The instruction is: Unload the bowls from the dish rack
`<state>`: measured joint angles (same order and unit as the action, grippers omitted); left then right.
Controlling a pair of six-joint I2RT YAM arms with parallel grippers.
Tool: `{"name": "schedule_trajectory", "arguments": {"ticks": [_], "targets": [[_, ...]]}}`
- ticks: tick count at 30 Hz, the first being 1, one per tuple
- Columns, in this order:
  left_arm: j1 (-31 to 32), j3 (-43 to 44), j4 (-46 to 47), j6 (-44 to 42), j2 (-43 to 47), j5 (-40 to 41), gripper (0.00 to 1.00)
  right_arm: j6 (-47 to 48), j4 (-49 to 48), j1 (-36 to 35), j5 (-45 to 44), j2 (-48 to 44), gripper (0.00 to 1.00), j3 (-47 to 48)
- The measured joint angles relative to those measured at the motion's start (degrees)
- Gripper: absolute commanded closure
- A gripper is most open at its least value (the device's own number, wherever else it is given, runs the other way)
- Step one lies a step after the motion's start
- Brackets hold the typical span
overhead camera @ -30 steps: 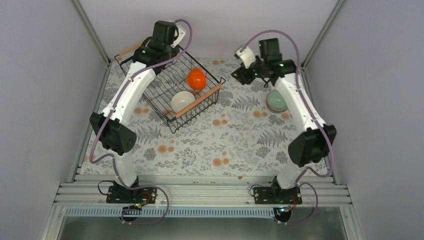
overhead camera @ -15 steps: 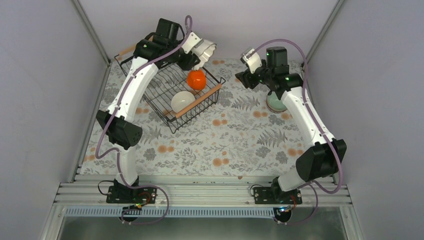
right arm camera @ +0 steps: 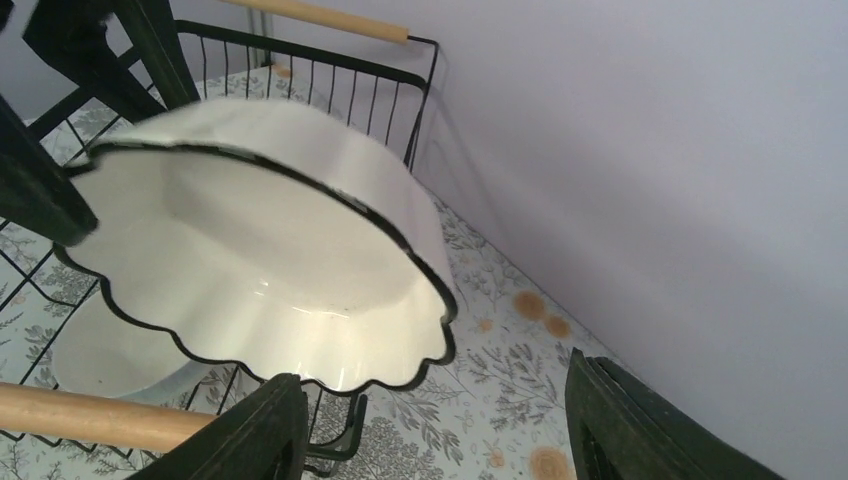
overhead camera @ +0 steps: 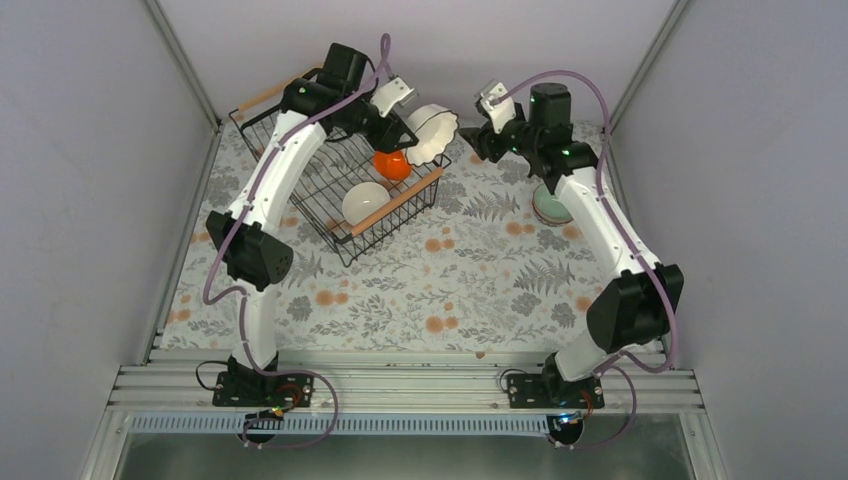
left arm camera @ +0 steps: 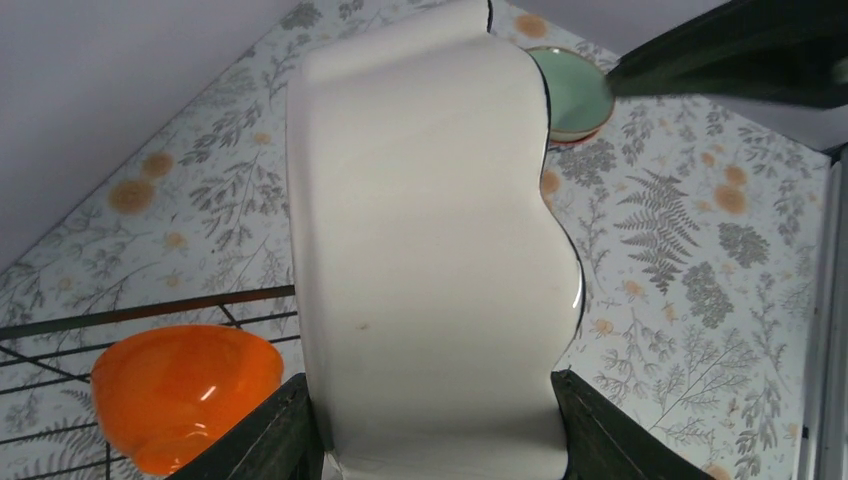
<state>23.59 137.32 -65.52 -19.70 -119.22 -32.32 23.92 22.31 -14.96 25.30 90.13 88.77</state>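
Observation:
My left gripper (overhead camera: 410, 124) is shut on a scallop-edged white bowl (overhead camera: 433, 133) with a thin black rim, held on its side in the air over the dish rack's (overhead camera: 330, 205) right corner. In the left wrist view the bowl (left arm camera: 430, 250) fills the gap between both fingers. My right gripper (overhead camera: 487, 122) stands open just right of it; in the right wrist view the bowl's open mouth (right arm camera: 280, 260) faces me, just ahead of my gripper (right arm camera: 455, 420). An orange bowl (overhead camera: 392, 164) and a plain white bowl (overhead camera: 365, 202) lie in the rack.
A pale green bowl (overhead camera: 552, 205) sits on the flowered tablecloth under my right forearm, on top of another dish. The rack has a wooden handle (overhead camera: 392, 203) at its near end and another (right arm camera: 310, 15) at its far end. The back wall is close behind both grippers.
My left arm has lowered the scalloped bowl a little and swung it right. My right gripper has stayed roughly in place and now faces it.

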Motion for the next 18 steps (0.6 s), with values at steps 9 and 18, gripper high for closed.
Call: {"name": "schedule_trajectory", "arguments": {"ticks": [9,18], "targets": [[-1.2,1.5,0.0,0.5,-0.2,-5.9,0.96,-0.1,-1.4,0.0,3.0,4.7,0.38,0.9],[-1.2,2.0,-0.3,0.9,-2.3,-10.7,0.96,-1.4,-5.7,0.0,3.8,7.3,0.4,2.1]]}}
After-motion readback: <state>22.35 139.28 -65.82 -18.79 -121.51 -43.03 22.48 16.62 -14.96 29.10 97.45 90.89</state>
